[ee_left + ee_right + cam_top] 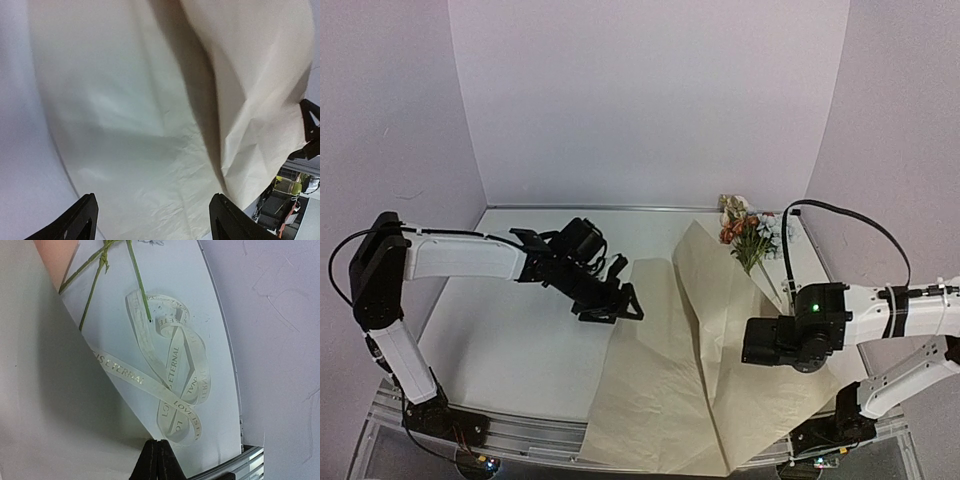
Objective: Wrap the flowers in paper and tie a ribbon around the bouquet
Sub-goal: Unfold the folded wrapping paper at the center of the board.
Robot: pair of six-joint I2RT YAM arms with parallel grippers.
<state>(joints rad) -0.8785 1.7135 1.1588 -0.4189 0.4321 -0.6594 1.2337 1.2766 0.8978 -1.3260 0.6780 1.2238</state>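
The paper (665, 390) lies spread across the table's middle and right, with a raised fold running from back to front. The flowers (744, 236) lie at the back right, their green stems (95, 280) reaching onto the white table beside the paper's edge (60, 390). The ribbon (175, 370) lies looped on the table, printed with lettering. My left gripper (612, 312) hovers open over the paper's left part (140, 125), nothing between its fingers (82, 220). My right gripper (160, 457) is shut, pinching the paper's right edge, which stands lifted off the table.
White walls close in the table at the back and on both sides. A metal rail (530, 435) runs along the near edge. The right arm's black body (310, 132) shows beyond the paper's fold. Bare table (500, 340) lies left of the paper.
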